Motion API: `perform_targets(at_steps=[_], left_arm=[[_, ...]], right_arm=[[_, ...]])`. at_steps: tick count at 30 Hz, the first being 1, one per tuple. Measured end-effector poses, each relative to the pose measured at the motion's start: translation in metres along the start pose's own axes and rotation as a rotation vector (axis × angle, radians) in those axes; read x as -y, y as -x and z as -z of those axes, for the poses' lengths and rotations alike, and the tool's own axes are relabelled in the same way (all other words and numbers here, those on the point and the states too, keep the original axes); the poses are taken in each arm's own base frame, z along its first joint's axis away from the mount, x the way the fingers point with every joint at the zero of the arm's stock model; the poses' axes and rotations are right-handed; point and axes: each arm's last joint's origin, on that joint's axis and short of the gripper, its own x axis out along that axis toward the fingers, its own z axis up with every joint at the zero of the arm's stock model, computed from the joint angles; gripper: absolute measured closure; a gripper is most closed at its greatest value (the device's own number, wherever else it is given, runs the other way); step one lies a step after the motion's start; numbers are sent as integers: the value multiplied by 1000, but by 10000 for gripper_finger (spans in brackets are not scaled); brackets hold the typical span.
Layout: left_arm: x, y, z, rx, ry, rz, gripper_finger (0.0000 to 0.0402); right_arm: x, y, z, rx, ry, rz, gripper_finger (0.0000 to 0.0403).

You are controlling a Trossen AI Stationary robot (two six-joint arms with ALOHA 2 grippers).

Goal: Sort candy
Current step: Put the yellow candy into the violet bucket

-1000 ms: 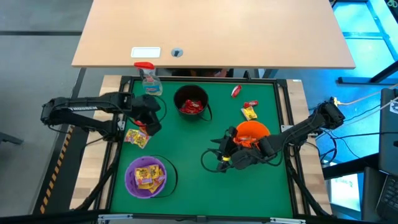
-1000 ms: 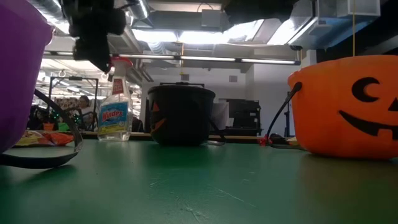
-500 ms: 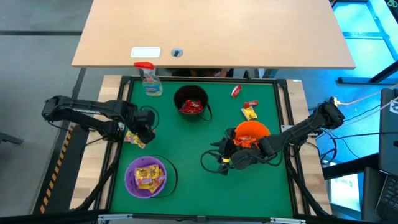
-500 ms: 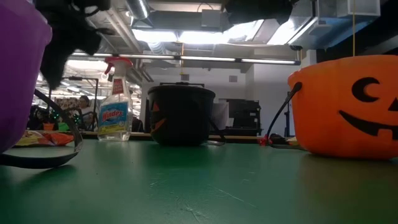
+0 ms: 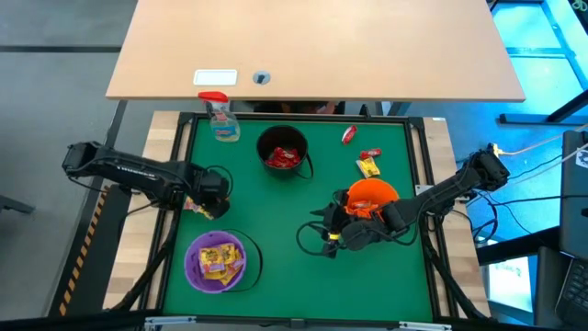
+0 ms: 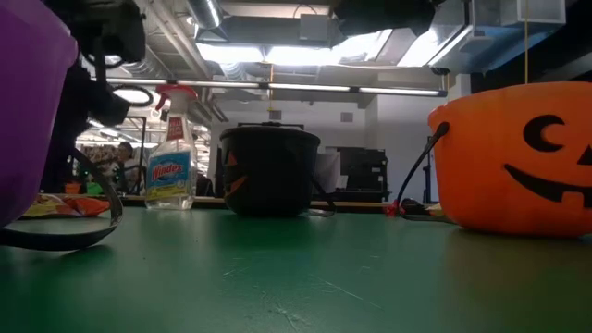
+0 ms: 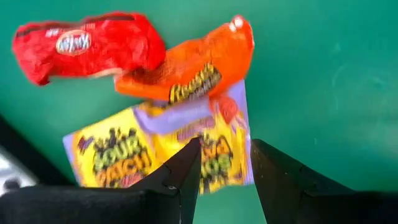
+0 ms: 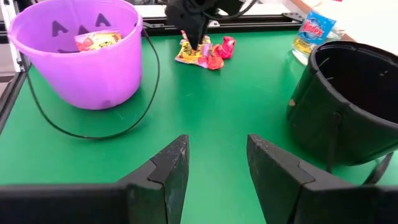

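Left wrist view: left gripper (image 7: 222,163), jaws parted and empty, hangs over shiny yellow candy packets (image 7: 155,152); right gripper (image 8: 214,163) likewise parted, empty.

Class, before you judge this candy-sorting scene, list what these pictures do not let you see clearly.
- Orange plastic pumpkin bucket, high view: its contents are covered by the right arm.
- Small pile of wrapped candy, high view: mostly under the left pincer.
- Purple plastic bucket, low view: cut off by the picture's edge.
- Yellow candy packets, left wrist view: lettering blurred, partly behind the fingers.
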Motion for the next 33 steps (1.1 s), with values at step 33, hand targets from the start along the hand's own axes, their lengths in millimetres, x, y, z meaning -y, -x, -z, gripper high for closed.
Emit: perform_targets(at_steps=[33], left_arm=[[-8, -10, 6, 42, -38, -98, 273]], right_arm=[[-1, -4, 3, 5, -127, 41, 244]])
